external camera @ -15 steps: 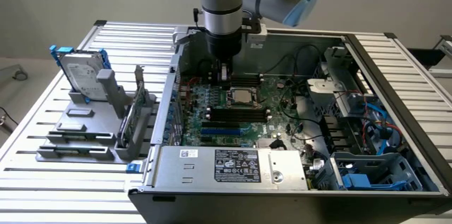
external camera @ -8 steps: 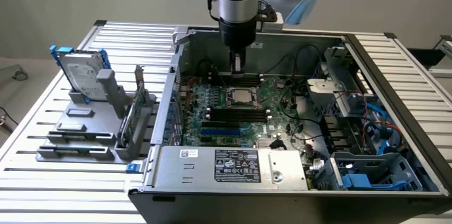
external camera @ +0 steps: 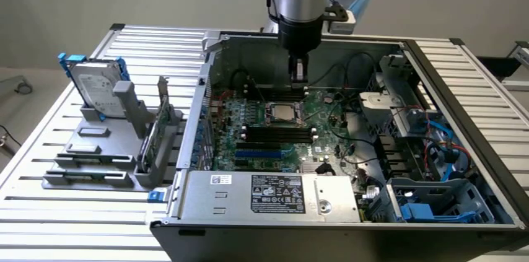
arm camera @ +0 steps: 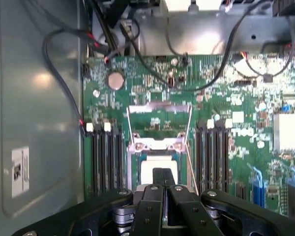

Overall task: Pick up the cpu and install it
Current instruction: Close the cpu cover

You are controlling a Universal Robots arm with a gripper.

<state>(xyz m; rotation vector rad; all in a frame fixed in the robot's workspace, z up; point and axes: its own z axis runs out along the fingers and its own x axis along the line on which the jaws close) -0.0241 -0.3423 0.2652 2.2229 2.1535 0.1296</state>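
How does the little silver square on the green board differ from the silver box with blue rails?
The cpu is small and square; the hard drive is larger and rectangular. The cpu lies flat on the motherboard; the hard drive stands on edge in a grey stand. Both are silver.

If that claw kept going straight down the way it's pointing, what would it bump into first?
Probably the metal frame around the cpu: the shut gripper points down just beside the cpu's metal top, though how far above it hangs is unclear.
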